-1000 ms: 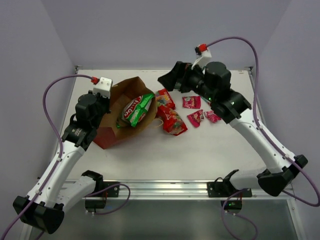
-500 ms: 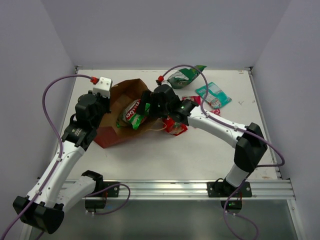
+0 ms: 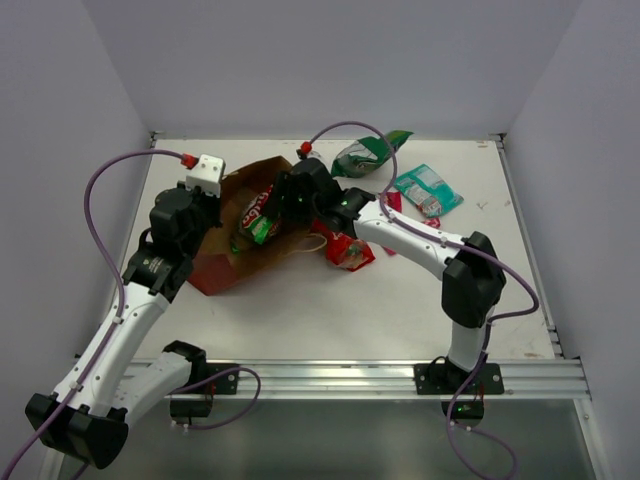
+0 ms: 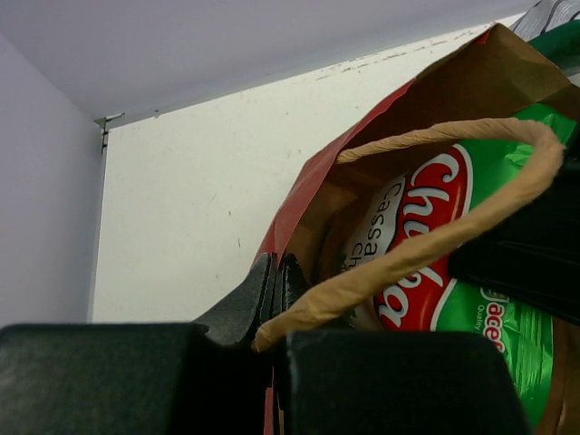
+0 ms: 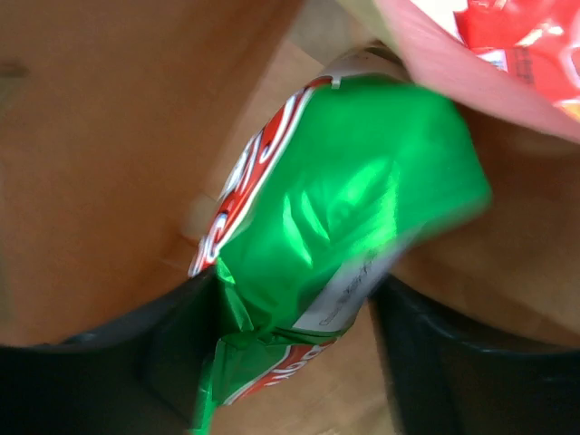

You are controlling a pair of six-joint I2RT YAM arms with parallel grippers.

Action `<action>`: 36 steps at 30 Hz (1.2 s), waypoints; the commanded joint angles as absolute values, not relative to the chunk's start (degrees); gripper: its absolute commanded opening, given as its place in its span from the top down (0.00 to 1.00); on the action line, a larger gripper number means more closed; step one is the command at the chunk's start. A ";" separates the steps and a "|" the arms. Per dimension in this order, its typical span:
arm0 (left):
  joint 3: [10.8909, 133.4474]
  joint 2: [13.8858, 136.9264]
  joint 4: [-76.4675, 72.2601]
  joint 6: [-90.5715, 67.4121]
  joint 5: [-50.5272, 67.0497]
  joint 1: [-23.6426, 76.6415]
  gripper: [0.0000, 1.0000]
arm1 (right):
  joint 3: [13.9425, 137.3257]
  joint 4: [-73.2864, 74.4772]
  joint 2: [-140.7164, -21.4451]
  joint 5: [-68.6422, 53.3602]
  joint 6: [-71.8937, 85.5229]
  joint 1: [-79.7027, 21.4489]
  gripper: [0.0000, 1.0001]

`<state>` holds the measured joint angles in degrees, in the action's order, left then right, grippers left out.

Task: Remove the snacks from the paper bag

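The paper bag [image 3: 222,268] stands tilted, mouth upward. My left gripper [image 3: 213,212] is shut on the paper bag's rim [image 4: 292,201], with a string handle [image 4: 435,237] looping past its fingers. Inside lies a green-yellow chip bag [image 3: 258,222] with a red logo [image 4: 426,204]. My right gripper [image 3: 274,203] reaches into the mouth. Its jaws stand open astride the chip bag [image 5: 335,208], the left finger [image 5: 136,353] against the foil and the right finger [image 5: 471,362] just beside it. A red packet [image 3: 346,250], a green-and-white one [image 3: 366,156] and a teal one [image 3: 426,188] lie on the table.
Small pink packets [image 3: 391,200] lie partly hidden under my right arm. The bag's second handle [image 3: 305,245] trails on the table beside the red packet. Walls close the table at the back and both sides.
My right arm swung from the back right into the bag's mouth, and its jaws have narrowed around the chip bag. The chip bag has slid deeper into the bag. The left arm has not moved.
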<state>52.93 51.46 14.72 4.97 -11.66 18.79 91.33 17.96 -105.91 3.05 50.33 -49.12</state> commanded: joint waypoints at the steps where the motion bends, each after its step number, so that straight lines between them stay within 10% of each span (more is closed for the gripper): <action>1: 53.61 50.80 13.89 3.34 -10.72 18.63 1.00 | 94.84 17.76 -108.37 2.20 51.33 -49.48 0.45; 9: 53.44 50.62 14.15 2.46 -14.59 18.63 1.00 | 95.54 16.00 -102.67 0.35 47.12 -49.39 0.91; 22: 52.29 50.80 13.27 2.81 -17.84 18.63 1.00 | 97.91 16.51 -79.04 -8.00 35.60 -44.57 1.00; 36: 54.05 51.06 10.55 8.34 -17.23 18.63 1.00 | 88.35 14.69 -71.70 -0.09 30.23 -10.83 1.00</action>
